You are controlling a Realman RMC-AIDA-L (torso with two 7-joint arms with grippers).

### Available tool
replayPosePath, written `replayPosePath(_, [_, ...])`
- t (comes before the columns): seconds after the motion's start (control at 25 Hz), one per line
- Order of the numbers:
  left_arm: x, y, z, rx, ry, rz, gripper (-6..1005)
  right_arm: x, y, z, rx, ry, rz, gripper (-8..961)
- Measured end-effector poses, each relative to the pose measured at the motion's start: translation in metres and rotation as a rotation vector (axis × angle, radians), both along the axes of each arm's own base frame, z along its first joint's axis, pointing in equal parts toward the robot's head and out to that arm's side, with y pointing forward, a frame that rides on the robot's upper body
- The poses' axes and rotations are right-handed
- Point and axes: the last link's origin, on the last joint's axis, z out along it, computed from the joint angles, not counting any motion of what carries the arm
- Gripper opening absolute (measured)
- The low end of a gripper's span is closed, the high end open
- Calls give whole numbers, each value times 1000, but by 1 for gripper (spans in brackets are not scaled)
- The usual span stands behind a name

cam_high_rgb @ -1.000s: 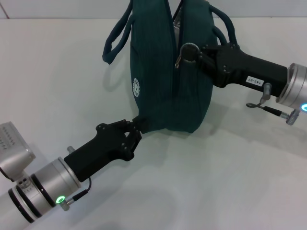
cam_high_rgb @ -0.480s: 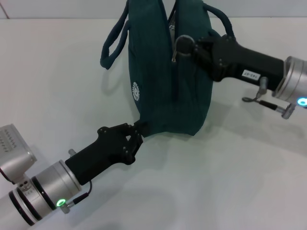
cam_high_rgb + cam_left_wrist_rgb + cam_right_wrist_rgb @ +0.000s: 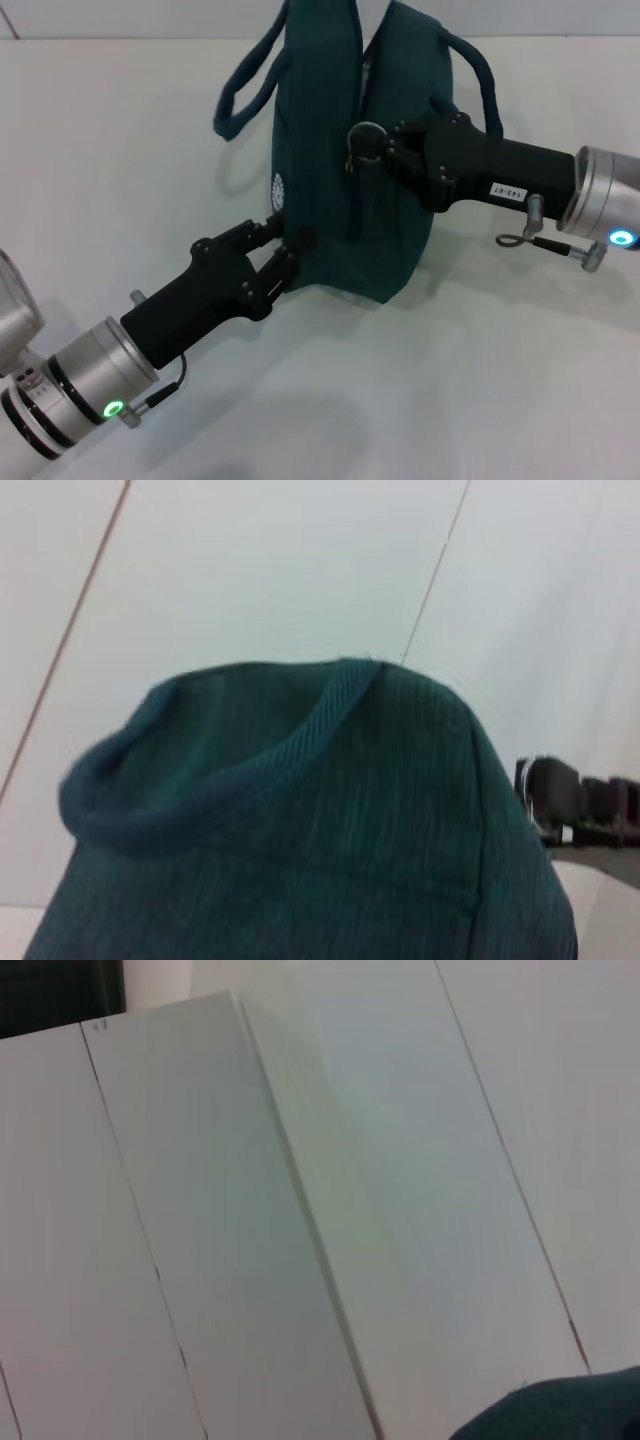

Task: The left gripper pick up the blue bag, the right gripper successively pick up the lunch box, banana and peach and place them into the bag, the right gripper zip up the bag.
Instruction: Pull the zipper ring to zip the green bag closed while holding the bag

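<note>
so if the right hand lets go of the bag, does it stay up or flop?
Probably flops. The bag is soft ribbed fabric, creased where the left hand pinched its bottom corner, so little stiffness. It stands tall and narrow, steadied by the right hand at the zipper pull, so it would likely tip.

A plain white counter (image 3: 480, 380) fills the head view; pale wall panels (image 3: 300, 1210) show behind
</note>
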Motion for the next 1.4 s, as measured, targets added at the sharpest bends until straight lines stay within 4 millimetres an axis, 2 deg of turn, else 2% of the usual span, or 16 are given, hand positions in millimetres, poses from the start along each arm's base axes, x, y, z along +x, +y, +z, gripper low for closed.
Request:
replayPosePath(0.28, [11, 10, -1, -10, 0, -46, 455, 1, -1, -1, -5, -8, 3, 8])
replayPosePath(0.6, [16, 12, -4, -33, 10, -78, 500, 2, -1, 0, 4, -7, 1, 8])
replayPosePath(0.8, [16, 11, -6, -36, 25, -82, 274, 1, 1, 2, 23, 1, 1, 8])
replayPosePath(1.04, [14, 10, -11, -53, 46, -75, 78, -2, 4, 3, 33, 12, 4, 8])
replayPosePath(1.4, [11, 7, -15, -62, 70, -72, 93, -6, 9, 10, 64, 67, -20, 8])
